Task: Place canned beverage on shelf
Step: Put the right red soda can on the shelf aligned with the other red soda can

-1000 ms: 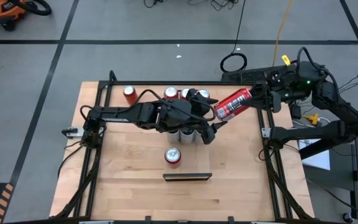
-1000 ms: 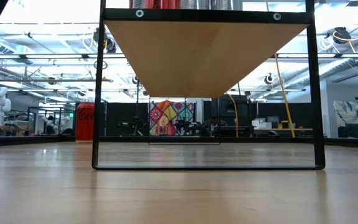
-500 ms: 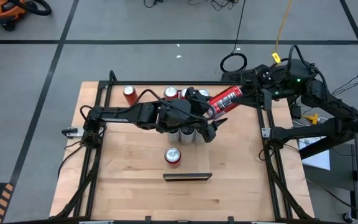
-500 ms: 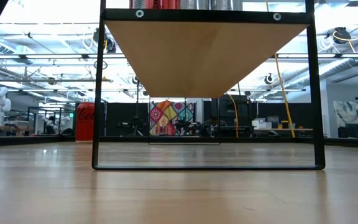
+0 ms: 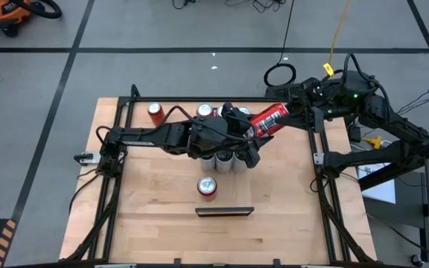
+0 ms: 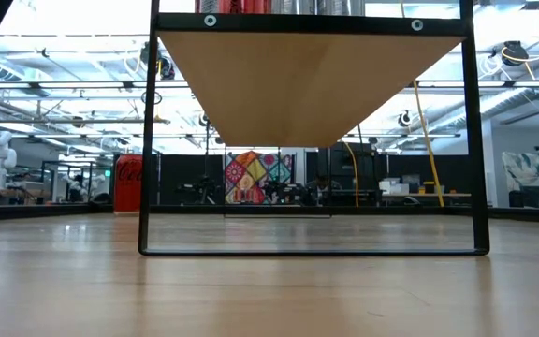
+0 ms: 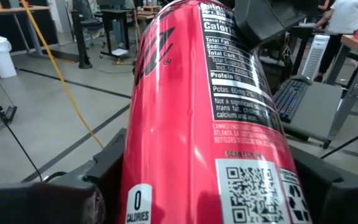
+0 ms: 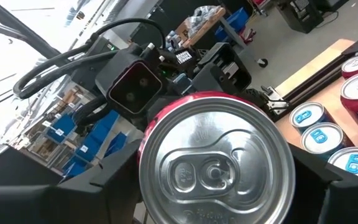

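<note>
A tall red can is held in the air over the table's far right part, lying nearly level. My right gripper is shut on it. My left gripper has closed on the can's other end, with a finger on either side of the wall. The pale-wood shelf stands raised mid-table, its dark strip nearest the near edge. The low view shows its underside. A red can and silver cans stand on it. My right gripper pinches the red can's wall near its top end between its two fingers, one on each side. The fingers lie along the can, coming level from the table's far right. The lid faces the wrist. The can is clear of the table and shelf, tilted slightly.
More cans stand by the table's far edge: a red one at the left and a few near the middle, partly under my left arm. The black frame rails run along the table's sides. There is bare tabletop left of the shelf.
My right gripper has carried the red can toward the table's left and far edge, up to my left gripper, tipping it flatter. My left gripper has then moved a little toward the far edge onto the can's free end.
</note>
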